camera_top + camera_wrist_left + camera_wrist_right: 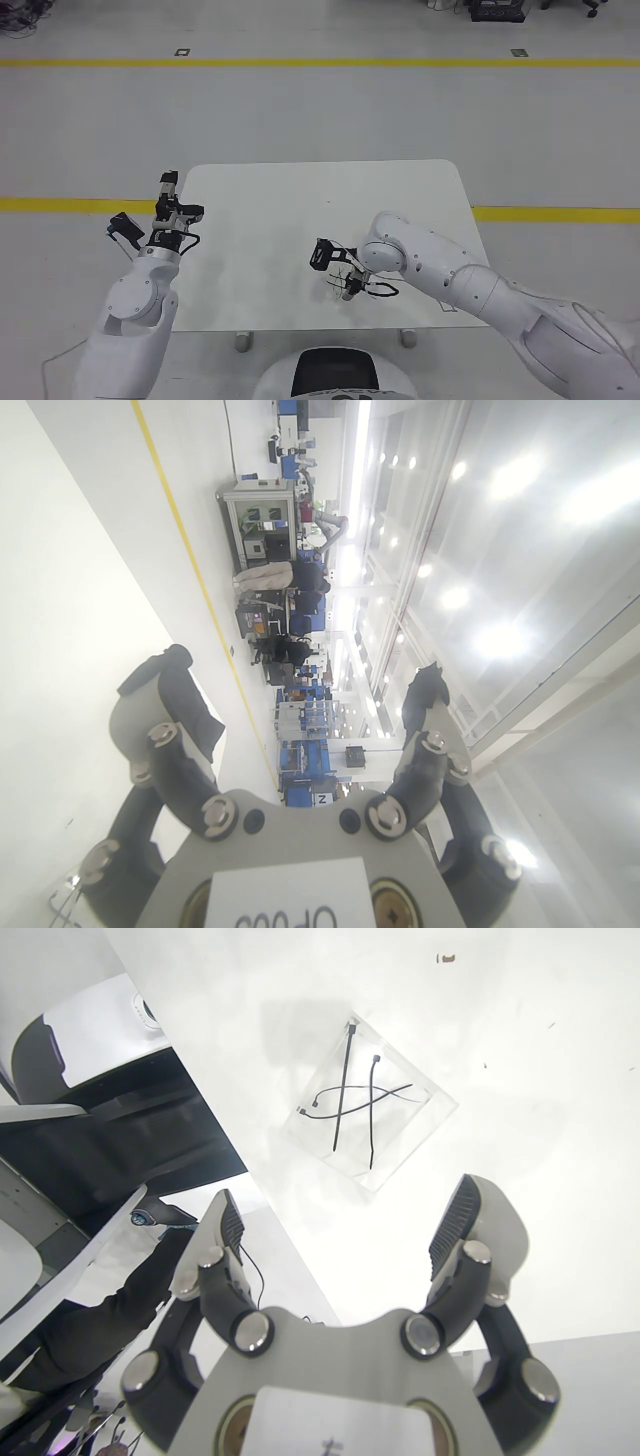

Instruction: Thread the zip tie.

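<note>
Grey floor (320,110) marked with yellow lines (300,63) is seen around a white table (320,200).

A shallow clear tray (440,1098) is set flat on the table close to its near edge, about midway along that edge. Four black zip ties (360,1098) are laid loose inside the tray and cross one another at its middle. Two of them are fairly straight and two are curved, and each small square head is kept within the tray's walls. None of the ties is seen to be threaded through its own head.

The right gripper (345,1188) is held above the table just beside the tray, on its right side, and is pointed down at it. Its ribbed fingers (450,1218) are spread wide and nothing is gripped between them. No tie or tray wall is touched.

The left gripper (302,662) is held at the table's left edge, towards the far left corner, well apart from the tray. It is turned away from the tabletop, out towards the hall. Its fingers (165,695) are likewise spread wide, with nothing held.
</note>
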Motion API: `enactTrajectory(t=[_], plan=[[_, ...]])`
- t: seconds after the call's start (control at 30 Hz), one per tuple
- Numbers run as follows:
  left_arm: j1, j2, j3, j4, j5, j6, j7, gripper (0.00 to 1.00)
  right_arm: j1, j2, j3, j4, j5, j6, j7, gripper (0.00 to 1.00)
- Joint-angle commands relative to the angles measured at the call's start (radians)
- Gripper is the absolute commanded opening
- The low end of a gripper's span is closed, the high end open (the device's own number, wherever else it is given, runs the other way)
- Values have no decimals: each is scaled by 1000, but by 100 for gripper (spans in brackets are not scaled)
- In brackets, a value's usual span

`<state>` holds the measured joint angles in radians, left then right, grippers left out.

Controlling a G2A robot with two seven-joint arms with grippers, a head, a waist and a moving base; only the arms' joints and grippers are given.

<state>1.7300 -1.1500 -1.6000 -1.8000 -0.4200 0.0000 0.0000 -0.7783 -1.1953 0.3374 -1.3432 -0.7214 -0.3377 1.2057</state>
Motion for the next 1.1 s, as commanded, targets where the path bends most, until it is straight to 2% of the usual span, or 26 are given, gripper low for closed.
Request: enactTrajectory(t=[0.0,0.37,0.4,0.43,0.47,0.5,0.6,0.73,1.07], plan=[[0,0,0,0,0,0,0,100,-2,0,0,0,-2,2,-6,100],[0,0,0,0,0,0,0,100,-20,-9,2,-5,-55,13,-11,100],[0,0,0,0,0,0,0,100,-21,-10,3,-4,-56,12,-12,92],[0,0,0,0,0,0,0,100,-22,-12,4,-3,-59,10,-14,64],[0,0,0,0,0,0,0,100,-22,-13,4,-3,-62,9,-15,49],[0,0,0,0,0,0,0,100,-23,-14,4,-2,-65,9,-15,45],[0,0,0,0,0,0,0,100,-25,-19,5,1,-74,12,-15,40],[0,0,0,0,0,0,0,100,-25,-28,2,14,-82,10,-12,38],[0,0,0,0,0,0,0,100,-14,-67,-19,88,-85,-2,-37,29]])
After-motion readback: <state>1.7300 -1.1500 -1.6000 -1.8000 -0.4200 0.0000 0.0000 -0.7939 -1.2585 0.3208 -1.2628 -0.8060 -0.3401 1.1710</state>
